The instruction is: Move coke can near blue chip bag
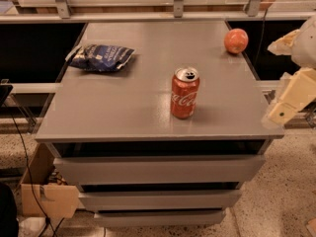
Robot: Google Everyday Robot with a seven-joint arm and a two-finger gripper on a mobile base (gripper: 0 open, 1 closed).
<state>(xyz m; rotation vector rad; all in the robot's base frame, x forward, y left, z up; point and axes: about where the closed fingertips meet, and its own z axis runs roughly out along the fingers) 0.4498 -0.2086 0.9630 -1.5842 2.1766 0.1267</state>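
The coke can (185, 93) stands upright near the middle of the grey cabinet top (123, 112), red with white script and a silver top. The blue chip bag (101, 57) lies flat at the far left of the top, well apart from the can. My gripper (291, 98) is cream-coloured and hangs at the right edge of the view, just off the cabinet's right front corner, to the right of the can and not touching it. It holds nothing that I can see.
A round orange-red fruit (236, 40) sits at the far right of the top. The cabinet has drawers (158, 169) below. A metal rail (148, 4) runs behind it. A cardboard box (47, 194) and cables are on the floor at the left.
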